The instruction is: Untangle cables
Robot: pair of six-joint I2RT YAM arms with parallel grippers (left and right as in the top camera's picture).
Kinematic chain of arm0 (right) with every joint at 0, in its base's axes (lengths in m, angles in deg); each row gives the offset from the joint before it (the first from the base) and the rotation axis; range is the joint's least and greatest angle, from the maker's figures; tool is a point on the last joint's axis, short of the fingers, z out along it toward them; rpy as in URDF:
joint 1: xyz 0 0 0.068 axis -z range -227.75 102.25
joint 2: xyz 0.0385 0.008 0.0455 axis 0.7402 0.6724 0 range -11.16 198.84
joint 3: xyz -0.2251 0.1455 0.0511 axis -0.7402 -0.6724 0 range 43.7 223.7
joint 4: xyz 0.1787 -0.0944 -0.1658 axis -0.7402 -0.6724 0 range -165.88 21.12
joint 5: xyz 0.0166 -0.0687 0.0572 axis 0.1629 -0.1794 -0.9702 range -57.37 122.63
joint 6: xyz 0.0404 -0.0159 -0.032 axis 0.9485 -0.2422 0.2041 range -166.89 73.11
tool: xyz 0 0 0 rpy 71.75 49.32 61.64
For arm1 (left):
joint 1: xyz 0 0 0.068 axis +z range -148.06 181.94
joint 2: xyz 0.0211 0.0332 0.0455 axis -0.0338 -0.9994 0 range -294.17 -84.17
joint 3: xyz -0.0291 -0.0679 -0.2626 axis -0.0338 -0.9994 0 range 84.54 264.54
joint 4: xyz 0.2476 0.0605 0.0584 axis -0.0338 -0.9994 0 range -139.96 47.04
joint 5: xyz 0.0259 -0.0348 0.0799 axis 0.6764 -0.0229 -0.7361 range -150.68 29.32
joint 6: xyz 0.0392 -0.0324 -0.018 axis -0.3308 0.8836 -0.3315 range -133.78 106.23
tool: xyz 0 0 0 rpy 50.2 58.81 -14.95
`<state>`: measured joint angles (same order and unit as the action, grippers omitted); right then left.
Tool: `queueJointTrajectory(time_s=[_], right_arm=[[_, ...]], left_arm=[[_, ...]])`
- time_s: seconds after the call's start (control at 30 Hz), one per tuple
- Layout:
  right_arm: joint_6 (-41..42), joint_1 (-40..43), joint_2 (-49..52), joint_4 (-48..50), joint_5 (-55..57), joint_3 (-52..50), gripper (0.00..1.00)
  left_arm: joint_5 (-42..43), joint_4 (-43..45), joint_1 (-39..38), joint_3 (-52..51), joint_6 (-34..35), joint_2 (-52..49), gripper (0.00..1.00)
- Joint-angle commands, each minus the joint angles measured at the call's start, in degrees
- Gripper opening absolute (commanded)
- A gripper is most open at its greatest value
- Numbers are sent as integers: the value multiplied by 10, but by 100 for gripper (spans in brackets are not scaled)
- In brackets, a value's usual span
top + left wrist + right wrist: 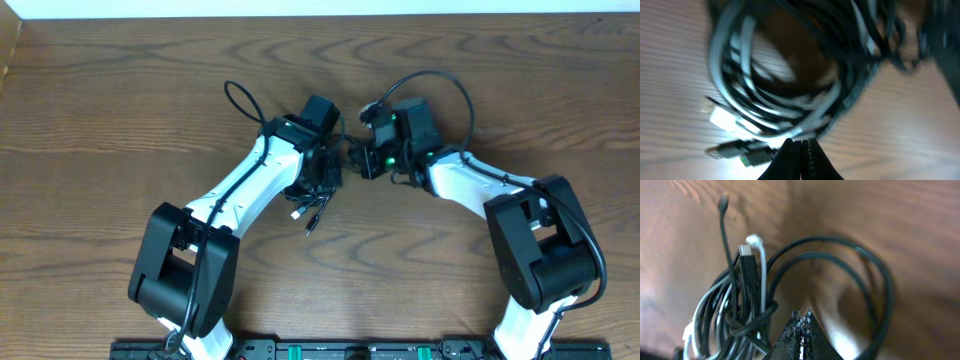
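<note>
Several thin cords make up the cables (pixel 318 200), and they sit in one messy bunch right between the two grippers. The left gripper (pixel 800 146) has its jaws pressed together, and the bunch lies just past its tips. A white cord (pixel 715 55) winds round the black ones there. A white plug (pixel 720 120) and a dark plug (pixel 747 156) lie off to its left side. I cannot tell if a strand is pinched in its tips.

The right gripper (pixel 801 319) is squeezed closed too. A big black loop (pixel 882 285) curves out ahead of it and to its right. The knotty part sits just to its left, very near the tips.

I think the job is at the early pulling-apart step, because no cord lies free yet. Next, each gripper needs a firm pinch on a different cord. Then each needs a slow pull away from the other, so the loops slide out and do not get tighter.
</note>
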<state>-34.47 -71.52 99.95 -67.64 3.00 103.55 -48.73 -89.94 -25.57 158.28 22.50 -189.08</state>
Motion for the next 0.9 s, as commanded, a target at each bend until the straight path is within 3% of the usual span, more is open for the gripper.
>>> queueJointTrajectory(time_s=[0.0,0.3,0.57,0.77,0.87], right_arm=[[87,-20,-3,-36,-15,4,1],[108,-77,-3,-124,-47,4,2],[122,-80,-52,-136,-69,5,4],[20,-93,-135,-211,-23,26,8],[-60,-106,-148,-266,64,51,18]], left_arm=[[-93,-15,7,-13,10,1,8],[-82,-30,82,-19,-24,1,8],[92,-24,182,-19,-139,1,8],[138,-5,214,-19,-127,1,8],[141,-16,222,-19,-108,-3,8]])
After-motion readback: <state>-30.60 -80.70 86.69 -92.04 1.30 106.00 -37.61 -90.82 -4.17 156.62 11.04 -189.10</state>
